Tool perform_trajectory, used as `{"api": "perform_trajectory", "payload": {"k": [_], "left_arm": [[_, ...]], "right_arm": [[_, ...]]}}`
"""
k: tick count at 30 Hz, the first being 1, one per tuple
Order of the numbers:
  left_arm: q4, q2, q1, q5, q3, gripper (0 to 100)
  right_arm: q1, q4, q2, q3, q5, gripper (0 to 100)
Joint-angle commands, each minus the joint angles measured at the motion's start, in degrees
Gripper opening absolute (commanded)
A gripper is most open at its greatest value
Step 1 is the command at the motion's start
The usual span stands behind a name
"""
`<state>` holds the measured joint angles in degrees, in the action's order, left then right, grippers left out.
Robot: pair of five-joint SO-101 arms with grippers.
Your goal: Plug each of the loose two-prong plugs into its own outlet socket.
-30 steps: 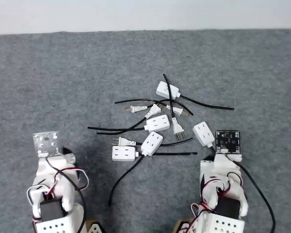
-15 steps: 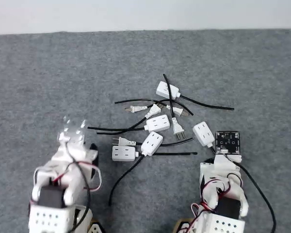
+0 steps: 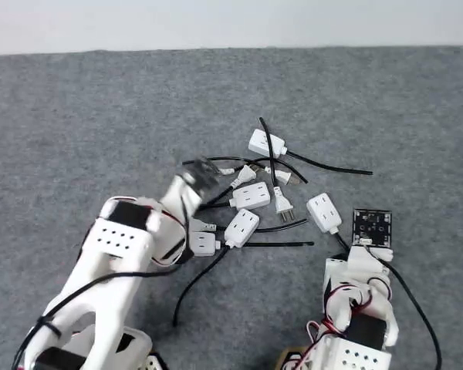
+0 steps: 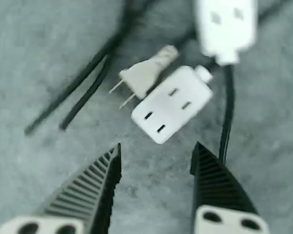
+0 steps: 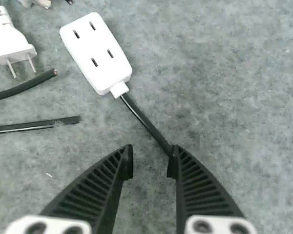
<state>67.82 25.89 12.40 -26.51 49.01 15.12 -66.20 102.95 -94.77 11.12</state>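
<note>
Several white outlet sockets and two-prong plugs on short black cords lie piled mid-table. My left gripper hangs open just above one socket, which has a loose plug lying against it; a second socket lies beyond. In the high view the left arm covers part of that socket. My right gripper is open low over the carpet, with the black cord of another socket running under its right fingertip. A plug lies near that socket.
Farther back in the pile lie a socket, a socket, and plugs crossed by tangled cords. Grey carpet stretches all around, bounded by a pale wall at the back. The right arm's base sits at the front.
The left arm swung from its rest spot at the near left out over the left side of the pile. The right arm barely shifted.
</note>
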Motion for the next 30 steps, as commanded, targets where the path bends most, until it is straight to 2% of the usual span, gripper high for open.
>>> {"api": "perform_trajectory", "payload": {"k": [1, 8, 13, 24, 30], "left_arm": [[-1.58, 1.32, 3.6, -13.19, 0.57, 22], [-1.05, 2.29, 9.67, -22.95, 1.01, 22], [-1.49, 2.2, 10.37, -28.4, 2.24, 22], [-7.3, 1.76, 10.2, -28.66, 2.33, 23], [-7.21, -11.69, 7.21, -30.68, -5.14, 23]], "right_arm": [[0.75, 1.1, 0.84, 1.32, -0.09, 12.6], [0.92, 1.1, 0.84, 1.32, -0.09, 12.6], [2.68, 1.71, 0.92, 1.05, 0.97, 12.6], [2.68, 1.36, 0.92, 1.05, 3.43, 12.6], [2.59, 1.36, 0.92, 1.05, 3.43, 12.6]]}}
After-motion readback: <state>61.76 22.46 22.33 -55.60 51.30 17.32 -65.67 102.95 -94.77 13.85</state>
